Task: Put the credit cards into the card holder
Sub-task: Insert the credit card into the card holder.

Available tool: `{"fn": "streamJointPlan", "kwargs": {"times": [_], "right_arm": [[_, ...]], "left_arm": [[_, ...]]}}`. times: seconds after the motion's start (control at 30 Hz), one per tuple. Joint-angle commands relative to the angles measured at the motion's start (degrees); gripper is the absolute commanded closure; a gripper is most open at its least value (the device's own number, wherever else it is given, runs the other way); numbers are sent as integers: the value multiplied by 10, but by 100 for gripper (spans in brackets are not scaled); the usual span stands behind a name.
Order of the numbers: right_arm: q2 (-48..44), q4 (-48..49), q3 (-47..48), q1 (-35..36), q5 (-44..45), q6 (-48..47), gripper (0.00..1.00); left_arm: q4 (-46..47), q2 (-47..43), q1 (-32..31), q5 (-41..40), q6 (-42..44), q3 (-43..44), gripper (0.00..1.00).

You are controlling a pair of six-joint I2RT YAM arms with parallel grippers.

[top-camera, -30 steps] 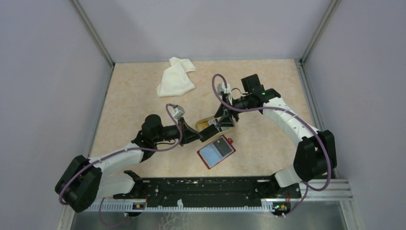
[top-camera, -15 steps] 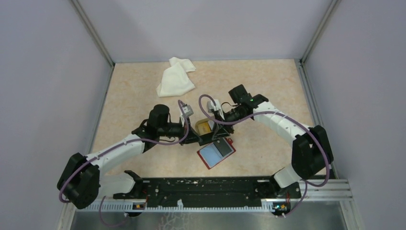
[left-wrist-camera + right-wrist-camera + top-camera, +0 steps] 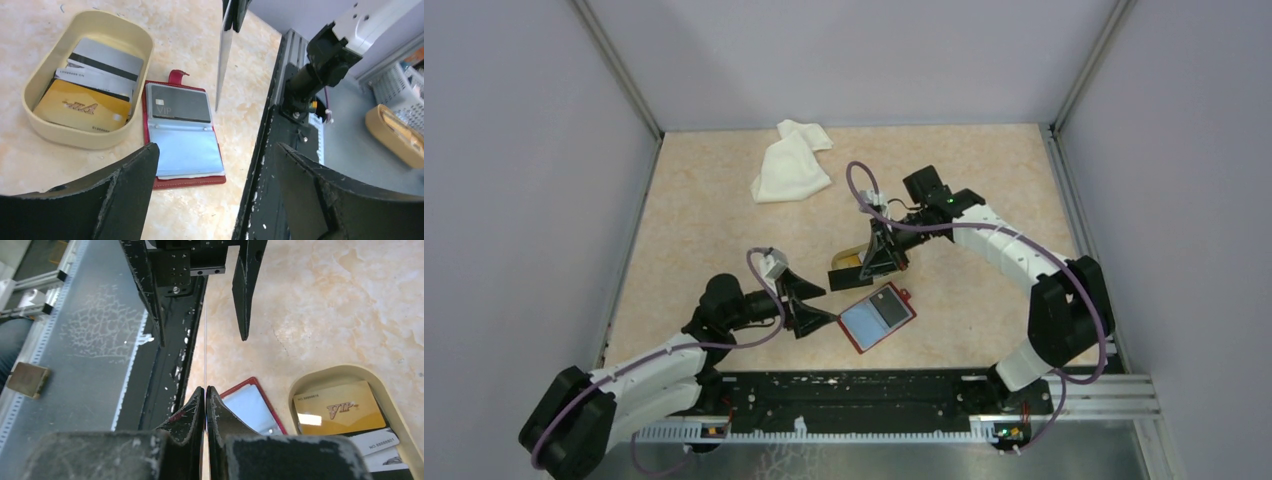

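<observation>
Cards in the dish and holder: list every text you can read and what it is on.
"VIP": dark card in the card holder.
"VIP": yellow-orange card in the dish.
"NO." plus digits too small to read: white card.

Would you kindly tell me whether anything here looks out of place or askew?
One card stands on edge, pinched in the right tool above the table; the other cards lie flat in the dish and the card holder.
</observation>
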Motion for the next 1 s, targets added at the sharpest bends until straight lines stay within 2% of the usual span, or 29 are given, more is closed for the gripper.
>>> {"fn": "streamJointPlan", "kwargs": {"times": [0.0, 0.13, 0.27, 0.37, 0.47, 0.5, 0.6, 0.7, 0.8, 0.97], "right_arm": [[-20, 104, -24, -10, -87, 98, 100], [-19, 146, -43, -9, -104, 133, 100], [-16, 153, -47, -9, -108, 138, 100], [-16, 156, -50, -9, -107, 139, 100], [-15, 154, -51, -8, -101, 135, 100], [-15, 151, -50, -8, -96, 131, 100], [-16, 139, -48, -8, -88, 117, 100], [-16, 119, -41, -8, -77, 98, 98], [-16, 105, -35, -8, -66, 85, 85], [-19, 101, -29, -8, -62, 86, 83]], "left_arm": [[226, -37, 1, -61, -85, -63, 9], [227, -12, 0, -47, -102, -43, 11], [242, 34, 0, -34, -127, -16, 18], [252, 69, 1, -18, -141, 3, 36], [258, 98, 0, -1, -149, 18, 66], [260, 105, 1, 3, -150, 22, 79], [249, 114, 1, 21, -147, 31, 96], [207, 116, 2, 25, -132, 40, 99], [195, 110, 2, 10, -125, 32, 100], [203, 99, 2, 4, -123, 19, 100]]}}
